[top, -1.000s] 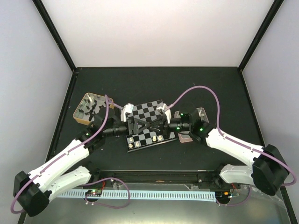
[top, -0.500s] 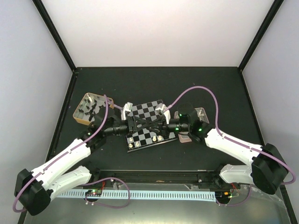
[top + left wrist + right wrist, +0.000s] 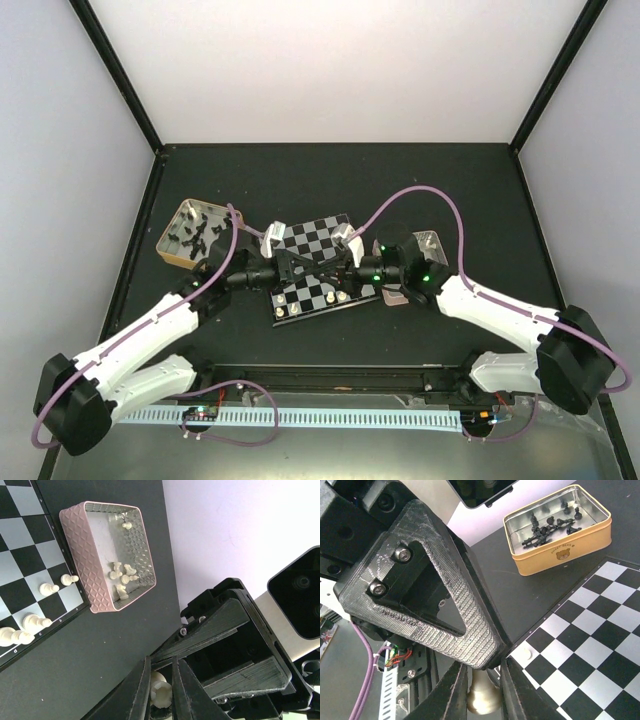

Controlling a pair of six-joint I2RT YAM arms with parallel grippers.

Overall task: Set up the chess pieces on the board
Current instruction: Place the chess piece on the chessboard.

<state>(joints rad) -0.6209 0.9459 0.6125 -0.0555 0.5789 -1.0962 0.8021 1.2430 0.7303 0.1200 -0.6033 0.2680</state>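
Over the black and pale grey board (image 3: 320, 235) my two grippers meet tip to tip. One cream-white chess piece (image 3: 160, 692) with a notched top sits between my left gripper's (image 3: 161, 690) fingers, which are shut on it. The right wrist view shows the same piece's (image 3: 482, 700) rounded base, with my right gripper (image 3: 484, 690) shut on it just beneath a left finger (image 3: 435, 605). A few white pieces (image 3: 50, 587) stand along the board's (image 3: 20, 555) edge row. In the top view the held piece is hidden by the crossed fingers.
A pink tray (image 3: 80, 555) beside the board holds several white pieces (image 3: 122, 575). At the board's (image 3: 590, 655) far left corner a gold-rimmed tin (image 3: 560, 545) holds several black pieces (image 3: 547, 527). In the top view the tin (image 3: 172, 240) is on the left.
My left gripper's jaws have closed onto the white piece that my right gripper holds. Both arms have edged slightly toward each other over the board.
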